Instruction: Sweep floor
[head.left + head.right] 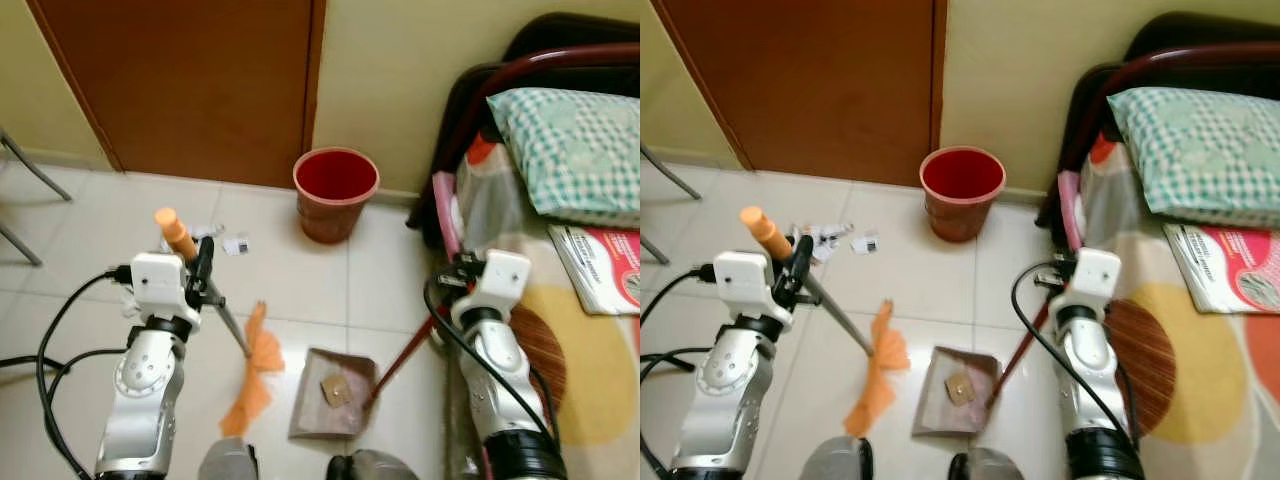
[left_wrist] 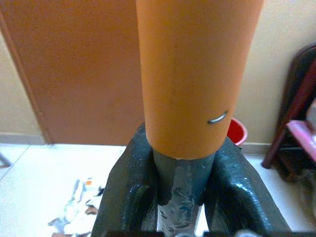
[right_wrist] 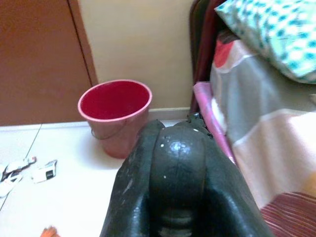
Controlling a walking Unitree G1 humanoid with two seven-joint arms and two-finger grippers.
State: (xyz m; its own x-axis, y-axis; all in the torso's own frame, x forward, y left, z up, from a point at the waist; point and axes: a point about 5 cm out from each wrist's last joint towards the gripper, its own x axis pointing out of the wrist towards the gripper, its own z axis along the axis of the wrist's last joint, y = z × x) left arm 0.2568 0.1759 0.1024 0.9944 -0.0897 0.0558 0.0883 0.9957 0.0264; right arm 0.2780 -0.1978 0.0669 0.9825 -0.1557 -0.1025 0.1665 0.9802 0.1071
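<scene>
My left gripper (image 1: 203, 272) is shut on the broom handle (image 1: 178, 233), orange at its top and grey below; the left wrist view shows the handle (image 2: 195, 84) clamped between the fingers (image 2: 129, 187). The orange broom head (image 1: 256, 375) rests on the tiles left of the dustpan (image 1: 333, 394), which holds a brown scrap (image 1: 334, 391). My right gripper (image 1: 447, 283) is shut on the dustpan's red stick handle (image 1: 405, 355), which slants down to the pan. Paper litter (image 1: 228, 240) lies on the floor near the door. A red bucket (image 1: 335, 190) stands by the wall.
A brown door (image 1: 190, 80) is straight ahead. A bed (image 1: 570, 250) with a checked pillow (image 1: 575, 145) and a magazine (image 1: 605, 265) fills the right side. Metal chair legs (image 1: 25, 180) stand at far left. A black cable (image 1: 50, 370) loops beside my left arm.
</scene>
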